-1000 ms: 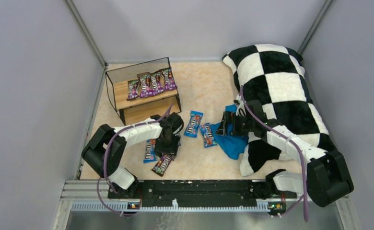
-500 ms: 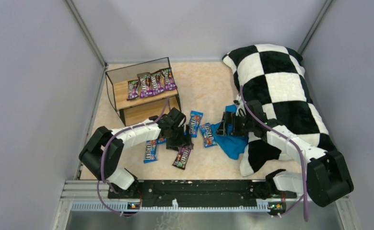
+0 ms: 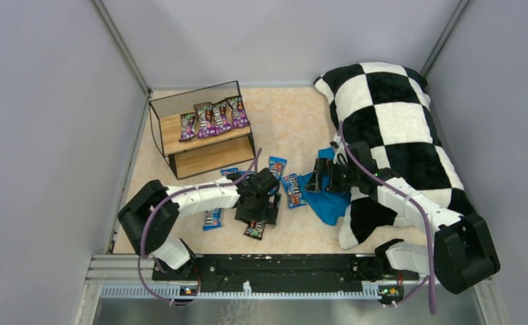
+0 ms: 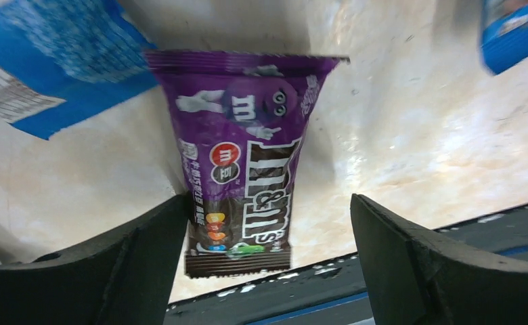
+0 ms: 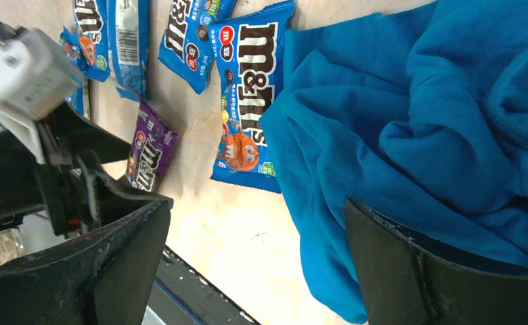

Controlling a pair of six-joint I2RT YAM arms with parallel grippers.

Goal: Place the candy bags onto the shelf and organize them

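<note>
Plainly our left gripper (image 4: 265, 203) gapes wide astride the purple candy bag (image 4: 248, 149) — light and slippery, we judge — best pinched across its crimped end.

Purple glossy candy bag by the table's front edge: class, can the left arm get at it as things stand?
Probably yes: the left gripper hangs open right above the purple glossy candy bag, its jaws either side, nothing covering it.
</note>
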